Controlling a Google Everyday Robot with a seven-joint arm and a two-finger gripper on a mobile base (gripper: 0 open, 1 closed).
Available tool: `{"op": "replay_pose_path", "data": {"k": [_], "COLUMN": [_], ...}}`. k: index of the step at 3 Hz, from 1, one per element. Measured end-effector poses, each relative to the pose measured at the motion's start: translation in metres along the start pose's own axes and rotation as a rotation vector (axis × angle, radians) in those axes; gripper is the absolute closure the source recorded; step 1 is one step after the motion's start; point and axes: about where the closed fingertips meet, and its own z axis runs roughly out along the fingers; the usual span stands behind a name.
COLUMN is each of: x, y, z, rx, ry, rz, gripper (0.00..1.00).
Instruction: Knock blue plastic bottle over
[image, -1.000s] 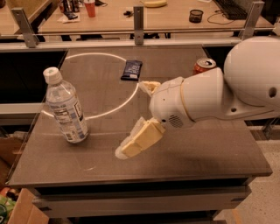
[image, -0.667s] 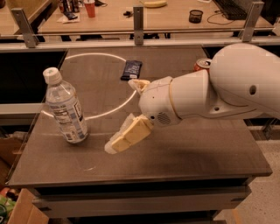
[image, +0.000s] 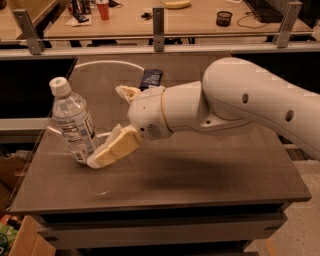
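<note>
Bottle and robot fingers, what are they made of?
The blue plastic bottle looks like clear, shiny plastic: you can see through it. The gripper, open beside the bottle's middle, seems to have matte yellowish foam or rubber fingers.

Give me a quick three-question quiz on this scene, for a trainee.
1. True or false: the bottle lies flat on the table.
2. Where is the gripper? A) level with the bottle's middle B) high above the bottle C) beyond the table's right edge
3. Fill in: the bottle's cap is ____ in colour.
Key: 1 false, it stands upright; 2 A, with the gripper open; 3 white.
</note>
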Motion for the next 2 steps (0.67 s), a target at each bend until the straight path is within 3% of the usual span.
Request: {"op": "replay_pose_path", "data": {"k": [2], "x": [-0.011], "y": [-0.007], "z": [0.053], "rx": [-0.013], "ry": [-0.093], "rz": [0.015], "gripper": [0.07]}}
